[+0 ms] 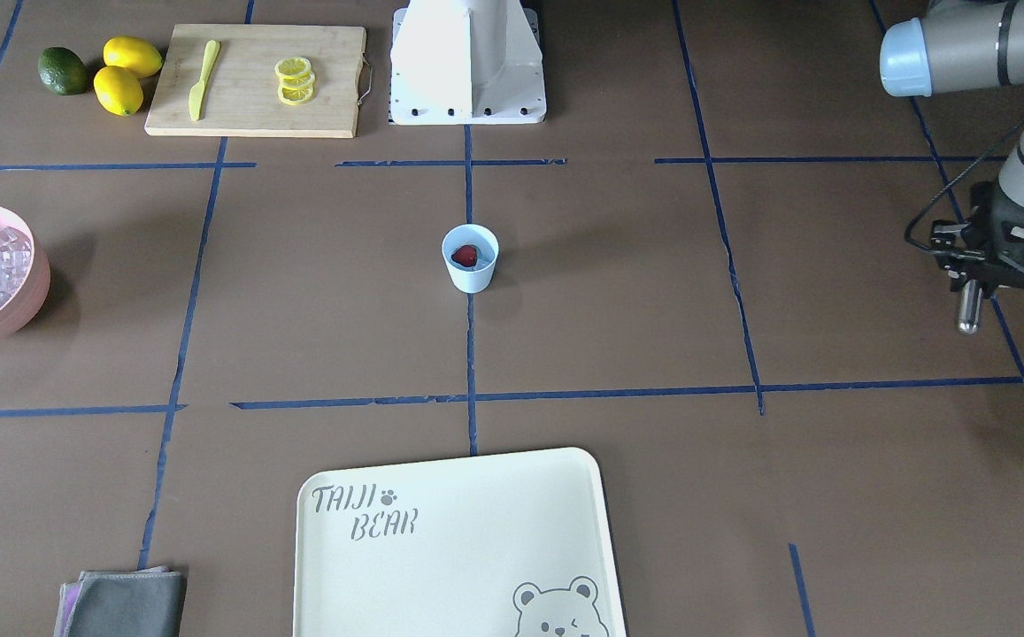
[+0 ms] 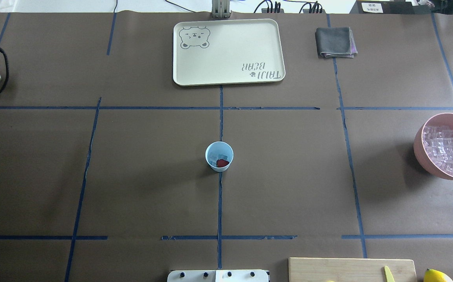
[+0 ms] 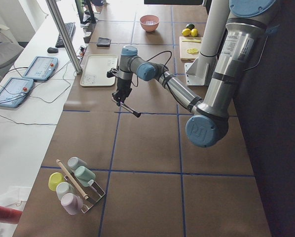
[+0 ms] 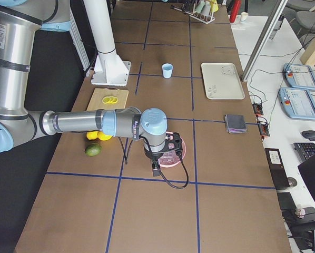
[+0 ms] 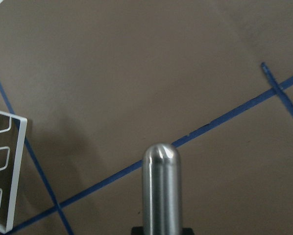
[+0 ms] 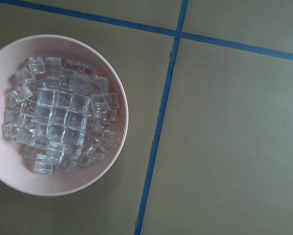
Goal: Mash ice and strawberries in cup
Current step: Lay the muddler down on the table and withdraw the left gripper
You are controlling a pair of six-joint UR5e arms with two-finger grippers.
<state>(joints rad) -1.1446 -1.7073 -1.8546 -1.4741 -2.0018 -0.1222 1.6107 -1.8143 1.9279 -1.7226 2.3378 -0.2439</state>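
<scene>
The white pedestal [image 1: 467,62]: a column on a flared foot plate, with a row of dark bolt holes along the plate's edge. The left arm [image 3: 225,69], beside the pedestal: silver-grey tubes, pale blue round joint caps, dark bands at the joints, and a small printed label whose text is unreadable. A black cable [image 1: 926,232] loops off its wrist. The left gripper [image 1: 970,287]: black housing with one small blue light. The right arm [image 4: 76,122], on the pedestal's other side: the same silver tubes and blue caps, with a black wrist lead [image 4: 174,176] looped beneath.
</scene>
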